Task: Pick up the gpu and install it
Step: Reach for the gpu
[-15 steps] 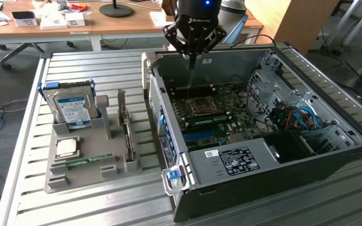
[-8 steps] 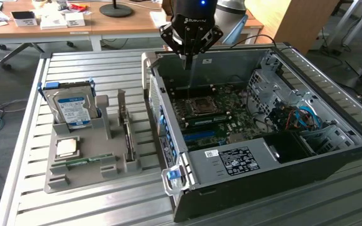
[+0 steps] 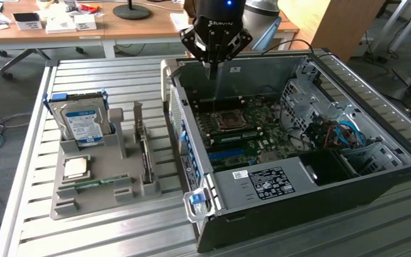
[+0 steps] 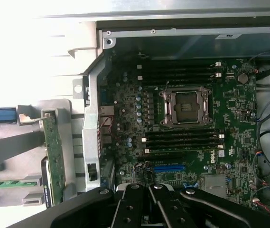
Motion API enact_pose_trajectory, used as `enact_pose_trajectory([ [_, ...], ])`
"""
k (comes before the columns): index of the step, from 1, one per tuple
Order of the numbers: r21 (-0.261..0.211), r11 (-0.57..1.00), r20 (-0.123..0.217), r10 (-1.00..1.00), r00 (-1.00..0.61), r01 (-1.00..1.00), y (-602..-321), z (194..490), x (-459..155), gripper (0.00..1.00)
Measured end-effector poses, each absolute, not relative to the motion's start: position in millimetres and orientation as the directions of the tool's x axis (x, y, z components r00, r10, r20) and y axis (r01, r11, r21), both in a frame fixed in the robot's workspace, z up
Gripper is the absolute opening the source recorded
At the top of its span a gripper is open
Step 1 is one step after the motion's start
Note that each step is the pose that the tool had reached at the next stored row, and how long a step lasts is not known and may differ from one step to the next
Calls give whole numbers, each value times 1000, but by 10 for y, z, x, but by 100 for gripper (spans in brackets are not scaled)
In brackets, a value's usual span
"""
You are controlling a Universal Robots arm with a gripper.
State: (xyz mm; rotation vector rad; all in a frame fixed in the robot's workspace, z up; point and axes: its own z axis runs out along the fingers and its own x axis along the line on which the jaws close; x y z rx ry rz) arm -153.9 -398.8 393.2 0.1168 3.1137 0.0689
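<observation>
Exterior view, gripper [image 3: 211, 68] with jaws closed on nothing above case [image 3: 377, 176] rim, open bay below, gpu [image 3: 143, 144] edge-on in holder [image 3: 98, 195], face hidden.

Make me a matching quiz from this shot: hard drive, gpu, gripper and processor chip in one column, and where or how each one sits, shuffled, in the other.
Column one:
1. hard drive
2. gpu
3. gripper
4. processor chip

Column two:
A. above the open computer case, fingers shut
B. standing on edge in the grey holder, on the side nearest the case
C. lying flat in the holder
D. upright in the holder, blue label showing

Pairs: 1-D, 2-B, 3-A, 4-C
</observation>
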Motion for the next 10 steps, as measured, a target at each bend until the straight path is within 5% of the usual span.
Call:
enact_pose_trajectory([
  [10,45,996,-23,75,-997,74,-3989,3932,-1607,11],
])
